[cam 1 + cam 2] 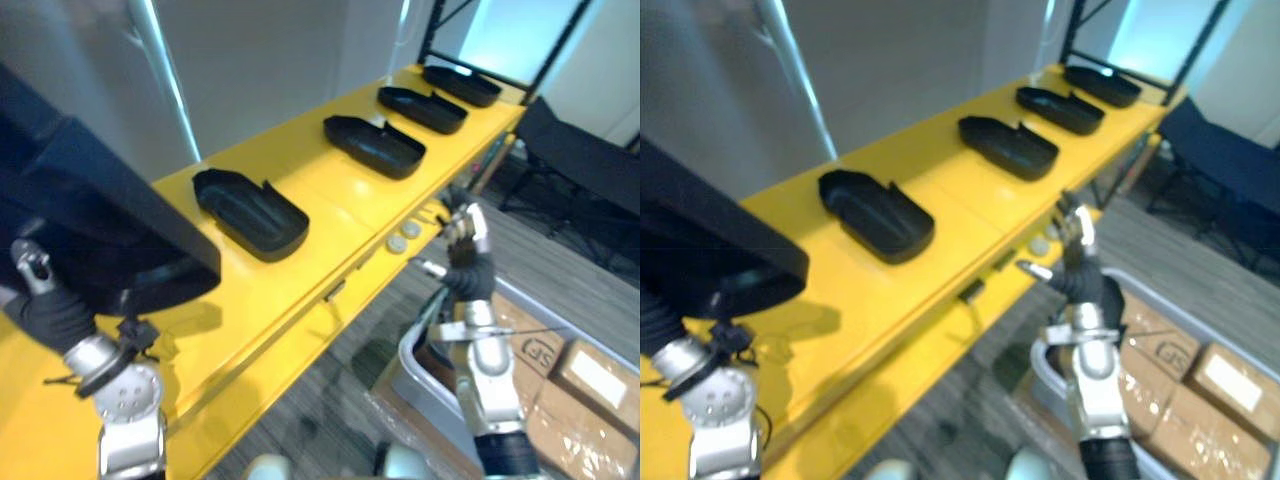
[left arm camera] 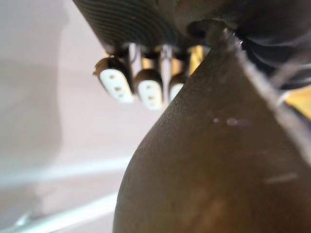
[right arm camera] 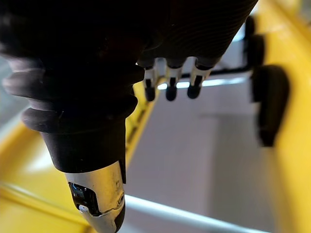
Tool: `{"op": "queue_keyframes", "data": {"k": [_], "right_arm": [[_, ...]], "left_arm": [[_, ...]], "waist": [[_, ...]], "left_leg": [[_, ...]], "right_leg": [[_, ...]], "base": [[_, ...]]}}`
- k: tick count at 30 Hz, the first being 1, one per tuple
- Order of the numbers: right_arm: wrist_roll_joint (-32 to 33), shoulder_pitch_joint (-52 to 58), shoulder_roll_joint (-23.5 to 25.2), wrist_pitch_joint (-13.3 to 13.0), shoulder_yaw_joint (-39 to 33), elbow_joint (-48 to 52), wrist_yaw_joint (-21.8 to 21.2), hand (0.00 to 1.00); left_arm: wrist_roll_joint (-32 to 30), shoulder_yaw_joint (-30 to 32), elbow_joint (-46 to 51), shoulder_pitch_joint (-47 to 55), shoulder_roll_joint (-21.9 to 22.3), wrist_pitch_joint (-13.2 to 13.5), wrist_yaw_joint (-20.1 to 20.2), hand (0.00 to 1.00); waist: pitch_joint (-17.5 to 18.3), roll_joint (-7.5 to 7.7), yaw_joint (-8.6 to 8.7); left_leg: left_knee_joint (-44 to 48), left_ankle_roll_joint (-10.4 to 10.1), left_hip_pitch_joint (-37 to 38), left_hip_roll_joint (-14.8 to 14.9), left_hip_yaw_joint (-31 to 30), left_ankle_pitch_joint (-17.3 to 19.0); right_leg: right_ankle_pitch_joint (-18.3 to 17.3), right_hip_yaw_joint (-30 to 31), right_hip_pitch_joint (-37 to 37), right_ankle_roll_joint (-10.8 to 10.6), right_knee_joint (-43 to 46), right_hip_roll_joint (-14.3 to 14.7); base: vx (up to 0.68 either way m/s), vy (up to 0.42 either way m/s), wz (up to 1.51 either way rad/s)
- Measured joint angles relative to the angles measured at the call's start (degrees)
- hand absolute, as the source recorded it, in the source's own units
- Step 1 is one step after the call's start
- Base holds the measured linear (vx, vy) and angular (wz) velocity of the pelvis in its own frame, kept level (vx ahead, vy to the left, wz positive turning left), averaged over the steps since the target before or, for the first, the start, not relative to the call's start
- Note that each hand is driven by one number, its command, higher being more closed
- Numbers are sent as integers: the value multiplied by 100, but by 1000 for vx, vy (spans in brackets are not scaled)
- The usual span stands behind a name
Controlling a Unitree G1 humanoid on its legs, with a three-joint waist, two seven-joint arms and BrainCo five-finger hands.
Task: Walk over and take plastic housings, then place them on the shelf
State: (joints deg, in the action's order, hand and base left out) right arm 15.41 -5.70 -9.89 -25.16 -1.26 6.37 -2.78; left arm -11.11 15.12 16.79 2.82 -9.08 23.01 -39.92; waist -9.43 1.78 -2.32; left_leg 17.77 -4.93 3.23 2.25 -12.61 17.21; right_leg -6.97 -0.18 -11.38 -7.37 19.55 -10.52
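A large black plastic housing [image 1: 90, 220] is held up close at the left, above the near end of the yellow shelf [image 1: 320, 190]. My left hand [image 1: 50, 310] is under it, and in the left wrist view its fingers [image 2: 131, 85] curl over the edge of the housing [image 2: 214, 160]. Several more black housings lie in a row along the shelf, the nearest [image 1: 250, 212], then another [image 1: 375, 145], and a third [image 1: 422, 108]. My right hand [image 1: 468, 262] is raised beside the shelf's front edge, open and holding nothing, with its fingers [image 3: 170, 85] straight.
A grey bin [image 1: 420, 370] with cardboard boxes [image 1: 570, 375] stands on the floor at the lower right. Two small pale discs [image 1: 405, 235] sit on the lower yellow board, below the shelf's front edge. A dark chair [image 1: 580, 160] and black rack posts [image 1: 560, 45] stand beyond the shelf's far end.
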Motion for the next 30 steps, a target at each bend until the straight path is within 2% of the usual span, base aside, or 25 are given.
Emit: {"op": "queue_keyframes", "data": {"k": [1,2,3,5,6,7,8,10,12,13,14,16,19,21,24,26,27,29,30], "right_arm": [[136,-35,-109,-20,-33,192,-97,0],[226,-102,-218,-19,-35,195,-153,0],[502,-259,-429,7,-29,196,-279,0],[888,-425,-567,49,-76,217,-452,0],[1019,-468,-615,57,-103,308,-486,0],[1113,-469,-622,61,-96,383,-541,0],[1417,-531,-661,78,-87,610,-822,0],[1671,-732,-630,139,-39,700,-1092,0],[1824,-933,-571,162,60,708,-1281,0],[1836,-933,-542,162,64,721,-1289,0],[1995,-932,-463,161,65,730,-1317,0],[2108,-933,-348,163,55,732,-1333,0],[2081,-845,-266,194,40,753,-1321,0],[2019,-684,-266,235,4,838,-1279,0],[1736,-44,-269,395,-259,901,-1076,0],[1718,140,-271,447,-488,903,-1023,0],[1716,238,-283,514,-707,916,-980,0],[1731,384,-303,609,-1002,923,-978,0],[1759,472,-338,705,-1133,962,-996,0]], "left_arm": [[-73,-96,-31,4,125,-38,6,100],[-83,-165,8,113,268,-74,11,100],[-107,-213,65,281,454,-104,38,100],[-118,-205,106,384,542,-195,202,100],[-121,-203,157,376,552,-193,314,100],[-119,-203,225,378,556,-191,384,100],[-119,-168,458,381,554,-177,534,100],[-120,-110,596,382,553,-184,556,100],[-120,40,633,393,521,-214,684,100],[-120,67,633,399,494,-244,714,100],[-125,192,639,405,450,-339,802,100],[-128,372,645,419,343,-494,929,100],[-332,720,644,495,59,-725,1241,100],[-346,793,644,544,-89,-769,1428,100],[-305,1020,549,612,-441,-1071,2072,100],[-255,1110,335,615,-577,-1153,2356,100],[-150,1140,156,610,-727,-1264,2628,100],[-32,1126,-126,610,-991,-1455,3047,100],[-2,1111,-329,580,-1176,-1698,3363,100]], "waist": [[95,62,25],[118,-93,10],[178,-347,-32],[250,-495,-49],[244,-486,-44],[246,-489,-44],[261,-504,-82],[284,-528,-211],[291,-463,-370],[301,-436,-376],[364,-334,-366],[394,-224,-392],[426,-167,-404],[422,-175,-398],[428,-237,-326],[454,-277,-316],[465,-307,-294],[471,-317,-188],[464,-328,-126]], "left_leg": [[-10,-220,9,33,-205,145],[-12,-265,-4,199,-300,143],[-67,-351,-70,473,-156,28],[-302,-373,-136,676,470,-421],[-466,-379,-133,754,983,-644],[-559,-373,-119,777,1217,-751],[-915,-342,-17,786,1505,-1007],[-1148,-382,19,767,1449,-1117],[-1259,-378,59,696,1424,-1120],[-1274,-375,64,665,1394,-1122],[-1367,-368,70,578,1286,-1126],[-1420,-302,68,490,1283,-1169],[-1428,-281,83,418,1297,-1171],[-1432,-280,85,414,1303,-1171],[-1580,-259,183,464,1383,-1187],[-1592,-258,203,484,1544,-1187],[-1608,-258,209,493,1650,-1187],[-1624,-258,221,502,1806,-1188],[-1644,-258,283,512,1912,-1187]], "right_leg": [[277,-82,94,-199,46,-35],[231,-337,183,-89,43,57],[176,-689,368,17,-125,200],[195,-1213,705,136,-382,205],[218,-1610,1012,174,-628,171],[221,-1786,1154,184,-732,164],[219,-2164,1376,191,-850,163],[219,-2300,1427,191,-908,160],[247,-2417,1602,142,-1136,156],[270,-2482,1673,105,-1209,149],[318,-2596,1788,28,-1381,104],[407,-2633,1863,-24,-1544,47],[506,-2630,1943,-59,-1727,13],[514,-2629,1946,-63,-1739,12],[531,-2560,1926,-44,-1754,66],[585,-2432,1862,-19,-1790,88],[647,-2312,1806,-14,-1841,108],[719,-2171,1744,-5,-1912,128],[753,-2062,1733,2,-1940,143]], "base": [[335,-553,147],[259,-439,129],[179,-280,98],[211,-308,132],[196,-265,140],[176,-218,170],[116,-139,124],[91,-70,70],[49,0,30],[33,24,46],[30,36,37],[25,61,20],[3,49,0],[0,0,0],[-13,-2,-11],[-21,14,-38],[-27,21,-42],[-30,22,-42],[-24,24,-43]]}}
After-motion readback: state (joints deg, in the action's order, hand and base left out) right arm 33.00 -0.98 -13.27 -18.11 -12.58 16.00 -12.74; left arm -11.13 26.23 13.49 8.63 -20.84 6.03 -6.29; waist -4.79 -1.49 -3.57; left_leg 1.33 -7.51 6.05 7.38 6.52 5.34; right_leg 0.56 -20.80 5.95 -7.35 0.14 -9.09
